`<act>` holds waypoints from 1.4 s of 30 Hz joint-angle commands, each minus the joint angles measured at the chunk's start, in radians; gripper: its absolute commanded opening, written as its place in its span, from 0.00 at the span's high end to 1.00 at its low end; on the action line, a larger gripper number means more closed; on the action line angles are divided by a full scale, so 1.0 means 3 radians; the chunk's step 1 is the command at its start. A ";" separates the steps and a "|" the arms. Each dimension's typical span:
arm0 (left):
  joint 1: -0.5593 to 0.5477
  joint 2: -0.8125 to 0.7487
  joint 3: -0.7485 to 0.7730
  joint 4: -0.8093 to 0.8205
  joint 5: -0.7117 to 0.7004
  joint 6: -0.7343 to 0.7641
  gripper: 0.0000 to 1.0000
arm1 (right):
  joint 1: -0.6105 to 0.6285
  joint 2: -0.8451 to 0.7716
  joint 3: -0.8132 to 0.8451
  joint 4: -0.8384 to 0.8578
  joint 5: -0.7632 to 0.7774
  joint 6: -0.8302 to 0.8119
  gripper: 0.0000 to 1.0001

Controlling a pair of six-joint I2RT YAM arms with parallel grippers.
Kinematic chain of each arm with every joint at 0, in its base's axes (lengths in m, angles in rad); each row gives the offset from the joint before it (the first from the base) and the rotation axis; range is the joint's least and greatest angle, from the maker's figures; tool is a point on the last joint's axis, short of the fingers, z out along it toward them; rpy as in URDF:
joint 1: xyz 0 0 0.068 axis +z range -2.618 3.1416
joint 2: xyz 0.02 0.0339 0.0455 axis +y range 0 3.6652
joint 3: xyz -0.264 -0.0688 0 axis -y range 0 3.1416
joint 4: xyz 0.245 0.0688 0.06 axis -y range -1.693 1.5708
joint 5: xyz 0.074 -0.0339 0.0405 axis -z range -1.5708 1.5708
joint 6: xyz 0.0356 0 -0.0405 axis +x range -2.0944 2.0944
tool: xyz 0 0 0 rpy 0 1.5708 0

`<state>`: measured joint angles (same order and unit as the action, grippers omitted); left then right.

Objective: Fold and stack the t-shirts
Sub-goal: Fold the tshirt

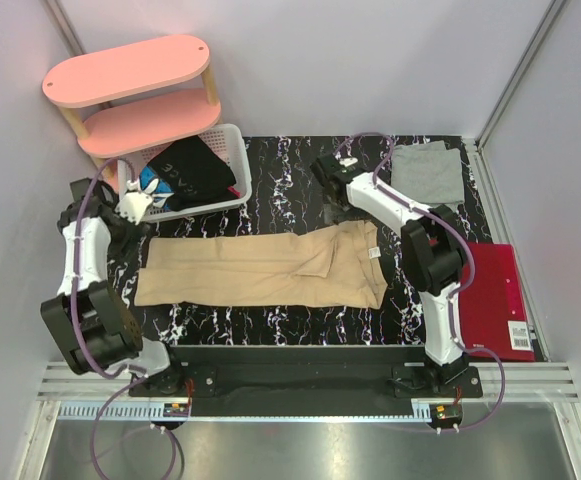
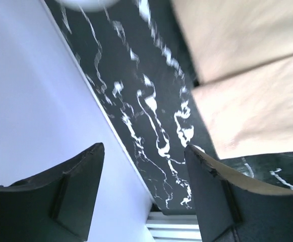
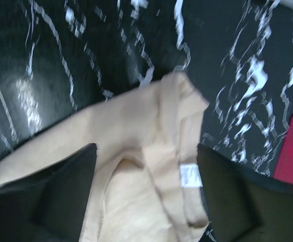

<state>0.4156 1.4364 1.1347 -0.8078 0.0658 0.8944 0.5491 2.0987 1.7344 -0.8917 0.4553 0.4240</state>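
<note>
The tan-beige t-shirt lies folded into a long strip across the middle of the black marbled table. Its collar end with a white label points right. My right gripper is open and empty, its jaws spread over the collar end of the shirt. The light grey t-shirt lies folded at the back right corner. My left gripper is open and empty near the table's left edge, just beyond the shirt's left end. Its jaws frame bare table and wall.
A white basket with dark clothes stands at the back left, in front of a pink two-tier shelf. A flat red folder lies at the right edge. Pale walls close in on the left, back and right.
</note>
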 commanded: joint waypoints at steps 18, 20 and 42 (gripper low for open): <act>-0.0828 0.0074 -0.0990 0.0355 -0.0188 -0.0031 0.36 | 0.0240 -0.1386 -0.1352 0.0308 -0.1333 0.0391 0.00; -0.0823 0.0197 -0.1047 0.0488 -0.0209 -0.0036 0.37 | 0.0352 -0.1381 -0.1424 0.0405 -0.1471 0.0432 0.00; -0.0808 0.0223 -0.1231 0.0714 -0.0378 0.0005 0.39 | 0.0583 -0.0579 -0.1093 0.0794 -0.1558 0.0565 0.00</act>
<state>0.1692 1.4960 0.7994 -0.6621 -0.0204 0.8757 0.7227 1.9072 1.3239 -0.6914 -0.0383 0.5911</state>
